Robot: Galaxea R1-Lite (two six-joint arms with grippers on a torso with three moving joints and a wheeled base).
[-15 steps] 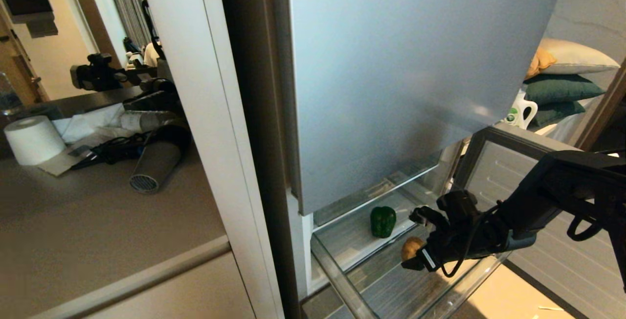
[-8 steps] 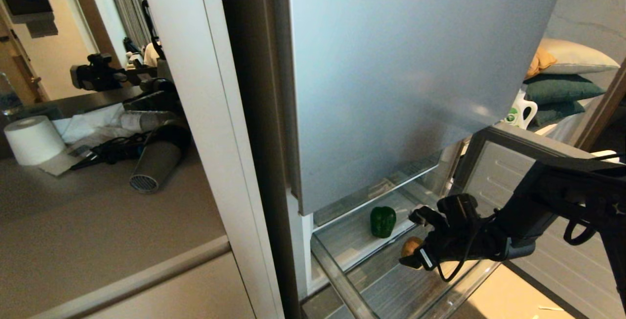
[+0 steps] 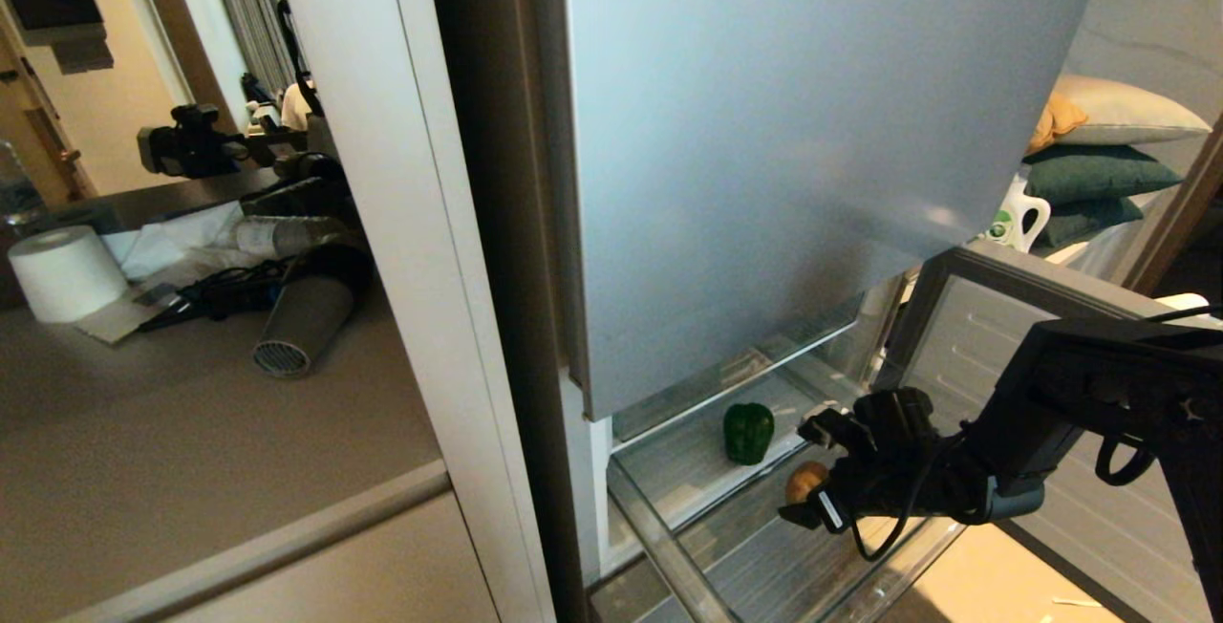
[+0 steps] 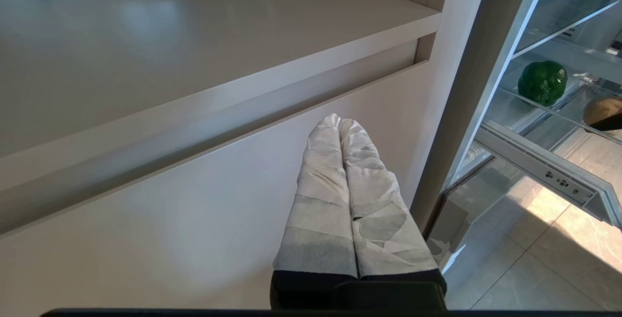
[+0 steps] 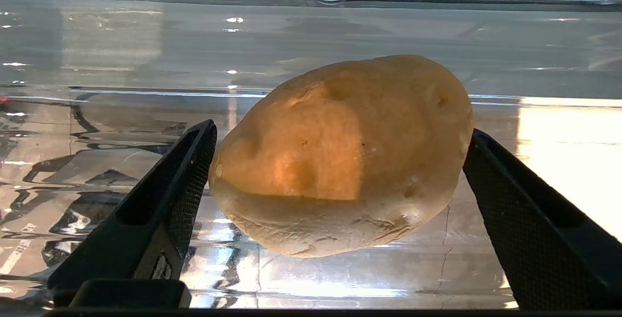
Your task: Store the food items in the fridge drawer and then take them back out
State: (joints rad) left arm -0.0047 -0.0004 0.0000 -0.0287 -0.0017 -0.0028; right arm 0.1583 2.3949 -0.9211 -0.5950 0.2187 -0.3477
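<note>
The potato point(image 5: 340, 156) is sat on the clear floor of the pulled-out fridge drawer point(image 3: 669, 556), dead centre between the spread-wide fingers of the right gripper point(image 3: 812, 470); nothing is gripped yet. Its long axis is laid across the gap, so only a squeeze seems needed; the green pepper point(image 3: 747, 432) is parked further back, and the left gripper point(image 4: 340, 127), pressed closed, is left idle by the cabinet front point(image 4: 194, 210).

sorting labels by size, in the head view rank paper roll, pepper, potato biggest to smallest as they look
1. paper roll, clearly biggest
2. pepper
3. potato, smallest, though the right gripper hides part of it, so its gap to the pepper is unsure
</note>
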